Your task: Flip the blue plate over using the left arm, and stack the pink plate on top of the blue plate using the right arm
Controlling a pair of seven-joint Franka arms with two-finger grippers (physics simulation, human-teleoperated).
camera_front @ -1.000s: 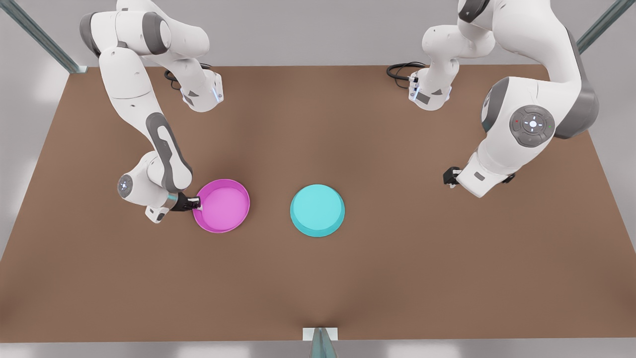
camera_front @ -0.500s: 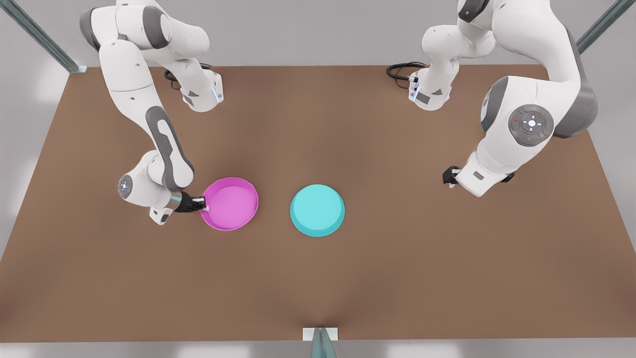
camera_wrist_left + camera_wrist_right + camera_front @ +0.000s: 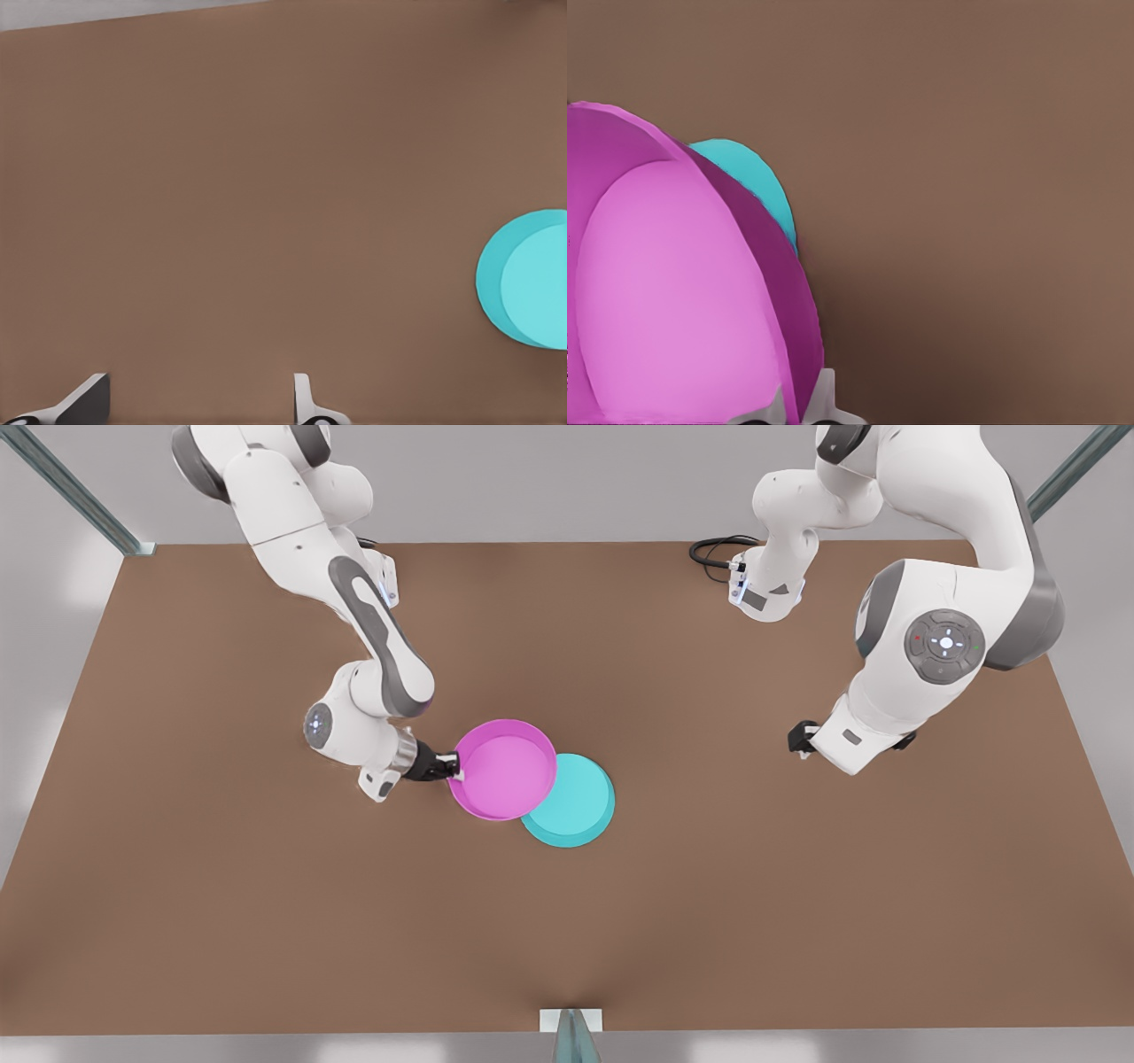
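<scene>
Gripping round pink plate, right jaws.

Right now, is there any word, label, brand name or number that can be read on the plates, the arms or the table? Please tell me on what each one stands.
None: no readable text anywhere.
The pink plate, the blue plate and the table are plain.
The round grey joint cover bears small lights and marks, no letters or numbers.
</scene>
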